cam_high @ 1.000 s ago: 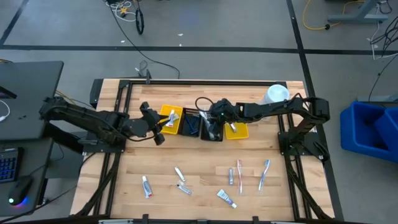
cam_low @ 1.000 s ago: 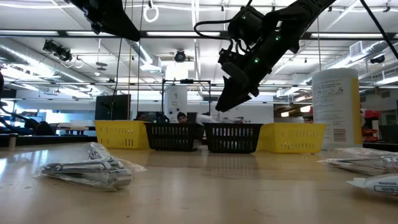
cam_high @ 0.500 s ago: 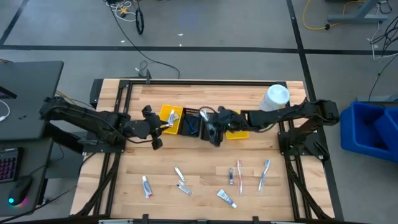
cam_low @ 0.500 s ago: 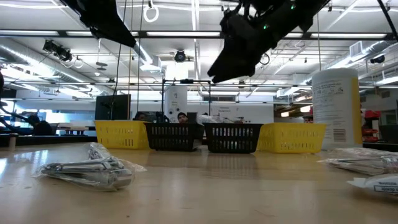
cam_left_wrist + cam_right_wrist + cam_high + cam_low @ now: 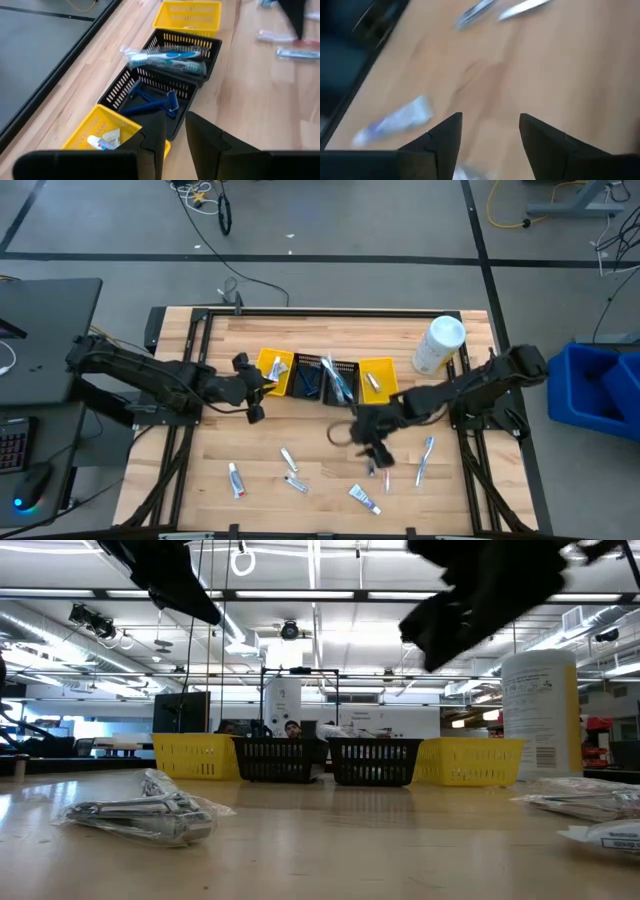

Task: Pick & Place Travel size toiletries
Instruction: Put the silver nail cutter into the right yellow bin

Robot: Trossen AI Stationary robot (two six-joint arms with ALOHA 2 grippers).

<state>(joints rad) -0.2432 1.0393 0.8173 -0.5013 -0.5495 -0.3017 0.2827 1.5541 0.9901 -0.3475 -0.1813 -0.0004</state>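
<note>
Toiletries (image 5: 290,460): several lay loose on surface (image 5: 250,440); others sat in baskets (image 5: 325,380). Bottle (image 5: 440,345) stood apart. Right claw (image 5: 375,455) hung open and empty over loose brush (image 5: 385,455); step judged: reaching to pick; next, descend and close. Left claw (image 5: 172,132), slightly parted, empty, waited near baskets.

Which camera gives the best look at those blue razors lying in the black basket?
The left wrist view: the blue razors lie plainly visible inside the black basket. The high view shows them only as small blue streaks. In the low view the basket's wall hides them, and the right wrist view misses them entirely.
</note>
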